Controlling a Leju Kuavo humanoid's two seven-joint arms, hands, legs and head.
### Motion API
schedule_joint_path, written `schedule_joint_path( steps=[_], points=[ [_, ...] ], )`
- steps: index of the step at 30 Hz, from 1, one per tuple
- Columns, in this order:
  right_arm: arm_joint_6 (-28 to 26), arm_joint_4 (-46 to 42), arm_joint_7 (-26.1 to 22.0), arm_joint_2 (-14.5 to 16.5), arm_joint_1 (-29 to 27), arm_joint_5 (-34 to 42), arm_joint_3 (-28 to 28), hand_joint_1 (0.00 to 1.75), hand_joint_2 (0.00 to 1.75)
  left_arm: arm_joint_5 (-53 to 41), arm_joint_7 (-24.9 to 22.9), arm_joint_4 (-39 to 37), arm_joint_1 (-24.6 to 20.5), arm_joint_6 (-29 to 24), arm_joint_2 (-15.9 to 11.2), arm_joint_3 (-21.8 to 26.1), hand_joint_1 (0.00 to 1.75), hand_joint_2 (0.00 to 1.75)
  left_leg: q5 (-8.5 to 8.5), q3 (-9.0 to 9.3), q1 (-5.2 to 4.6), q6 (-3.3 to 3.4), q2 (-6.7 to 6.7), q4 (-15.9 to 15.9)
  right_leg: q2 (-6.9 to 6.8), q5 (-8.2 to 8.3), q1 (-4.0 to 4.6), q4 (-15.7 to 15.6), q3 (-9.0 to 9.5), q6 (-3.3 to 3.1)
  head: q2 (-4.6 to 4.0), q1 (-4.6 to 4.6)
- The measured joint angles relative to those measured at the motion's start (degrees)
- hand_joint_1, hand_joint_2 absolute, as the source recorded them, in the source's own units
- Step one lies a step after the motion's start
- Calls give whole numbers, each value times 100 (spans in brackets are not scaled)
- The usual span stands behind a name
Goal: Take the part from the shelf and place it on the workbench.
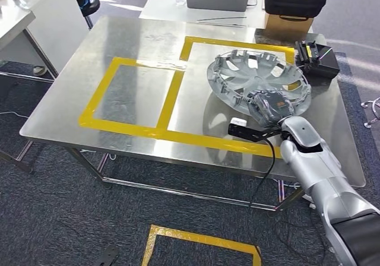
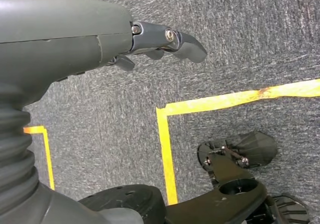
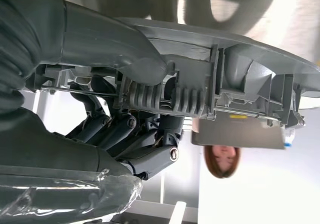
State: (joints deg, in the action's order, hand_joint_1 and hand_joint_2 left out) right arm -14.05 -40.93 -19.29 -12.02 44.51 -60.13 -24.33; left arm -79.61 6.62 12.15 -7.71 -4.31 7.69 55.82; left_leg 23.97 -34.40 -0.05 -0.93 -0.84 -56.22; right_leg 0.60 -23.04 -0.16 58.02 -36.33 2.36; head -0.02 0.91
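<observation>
Right hand (image 1: pixel 267 107) fingers grip one hubcap (image 1: pixel 258 79) by its near rim, over the tabletop (image 1: pixel 134 40) at 3 o'clock. Black box (image 1: pixel 317 58) sits just beyond at 2, near the edge. Two yellow squares; left one bare. Left hand (image 2: pixel 56 49) fingers apart over carpet.

R arm (image 1: pixel 329 183) reached in from the lower right, silver forearm angled up and to the left over the bench edge. R hand (image 1: pixel 268 107) was clamped on the rim of the part (image 1: pixel 257 79), thumb (image 3: pixel 113 44) pressed along one face, dark fingers (image 3: pixel 151 156) curled against the other. L hand (image 2: pixel 166 39) hung low over the floor, fingers loosely extended, nothing in it.
</observation>
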Motion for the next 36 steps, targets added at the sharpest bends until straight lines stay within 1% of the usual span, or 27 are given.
schedule_joint_path(
  steps=[4,10,36],
  points=[
    [84,-359,31,36,-63,1,-93,175,175,2,2,0,5,-2,0,0,0,175,-1,-2,1,-1,-3,0,-3,-2,2,0,1,0,0,1],
    [125,-605,64,45,-87,1,-197,175,175,3,7,0,8,-8,0,2,0,175,-1,-2,-1,0,-3,0,-3,0,-1,-1,4,1,0,2],
    [135,-689,89,46,-168,125,-364,175,175,56,26,0,40,-50,0,5,0,175,0,-1,0,0,-2,0,-3,1,0,-2,4,1,0,1]
  ],
)
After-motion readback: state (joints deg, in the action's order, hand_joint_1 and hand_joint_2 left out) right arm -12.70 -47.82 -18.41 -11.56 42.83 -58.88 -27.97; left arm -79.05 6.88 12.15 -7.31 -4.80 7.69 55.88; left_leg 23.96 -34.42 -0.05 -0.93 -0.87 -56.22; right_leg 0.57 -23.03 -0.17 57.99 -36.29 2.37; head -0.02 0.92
